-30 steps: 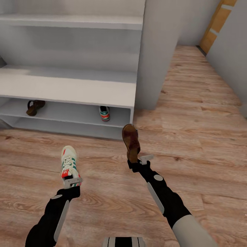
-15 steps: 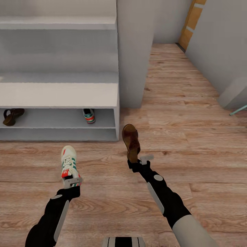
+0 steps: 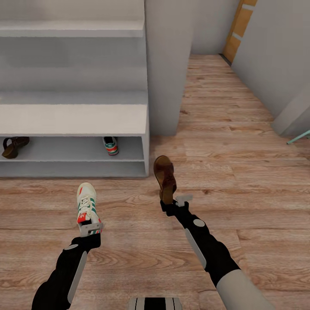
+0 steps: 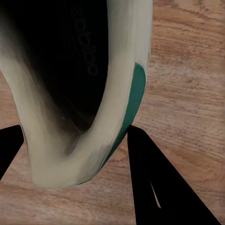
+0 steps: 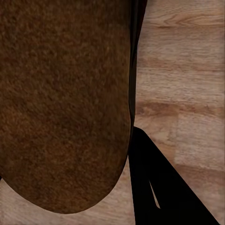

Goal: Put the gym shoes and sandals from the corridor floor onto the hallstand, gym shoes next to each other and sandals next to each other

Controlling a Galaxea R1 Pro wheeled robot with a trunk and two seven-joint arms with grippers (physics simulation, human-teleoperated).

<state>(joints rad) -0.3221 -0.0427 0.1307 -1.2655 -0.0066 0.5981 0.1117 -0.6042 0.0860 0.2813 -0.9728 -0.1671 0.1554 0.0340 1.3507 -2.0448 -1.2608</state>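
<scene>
My left gripper (image 3: pixel 91 228) is shut on the heel of a white gym shoe (image 3: pixel 86 202) with green stripes, held above the corridor floor (image 3: pixel 241 189); the left wrist view looks into that gym shoe (image 4: pixel 79 93) between my dark fingers (image 4: pixel 154 187). My right gripper (image 3: pixel 174 202) is shut on a brown sandal (image 3: pixel 165 177), its sole (image 5: pixel 61 103) close in the right wrist view. The pale hallstand (image 3: pixel 73 116) stands ahead at the left. On its lower shelf sit a second gym shoe (image 3: pixel 111 145) and a second sandal (image 3: pixel 10 145), far apart.
A grey wall column (image 3: pixel 168 64) rises right of the hallstand. The corridor runs back to an orange door (image 3: pixel 239 28). A grey wall (image 3: pixel 275 56) and a teal rail tip (image 3: pixel 299 137) lie at the right.
The camera has turned right, so the hallstand slid left in view, mostly in the first half second. Both grippers keep holding their shoes in the same pose.
</scene>
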